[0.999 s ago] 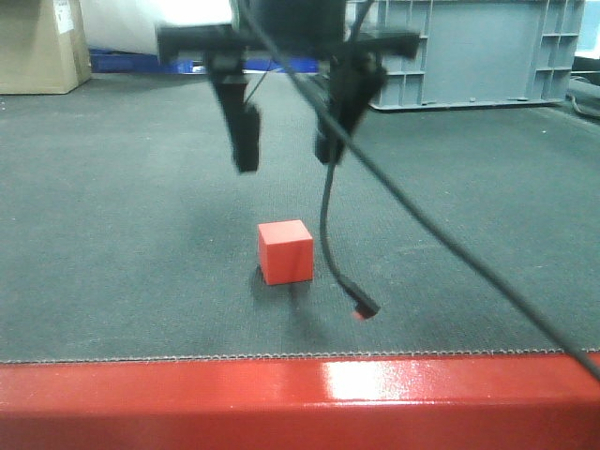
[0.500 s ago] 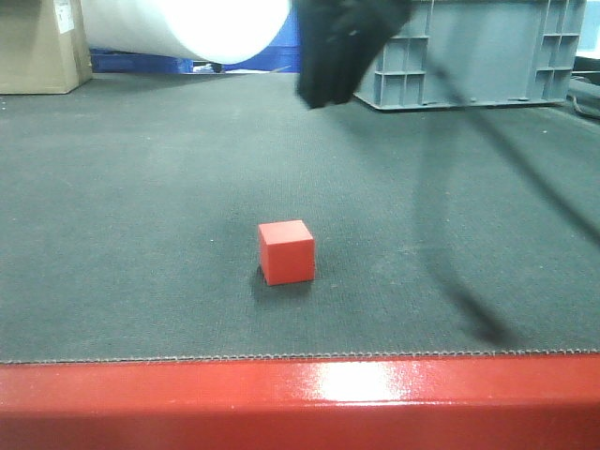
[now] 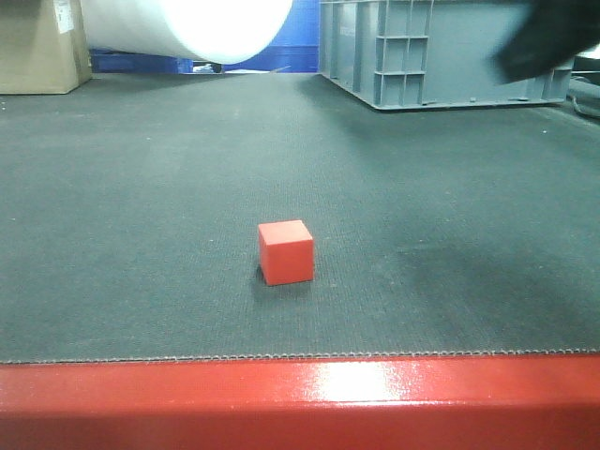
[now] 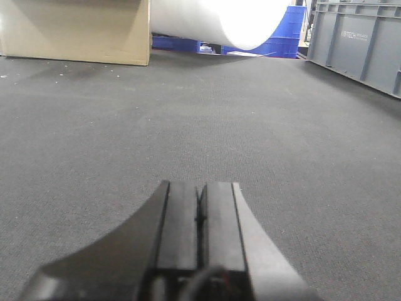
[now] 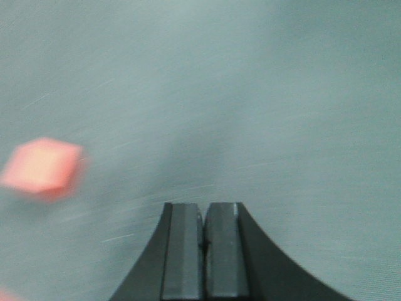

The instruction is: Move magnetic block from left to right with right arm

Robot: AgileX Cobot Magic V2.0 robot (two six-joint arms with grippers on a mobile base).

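A glossy red edge fronts the dark gray worktop, where the red block sits alone near centre. Beyond: a cardboard box at 10 o'clock, a gray crate at 1 o'clock. Left claw and right claw are both clenched, holding nothing.
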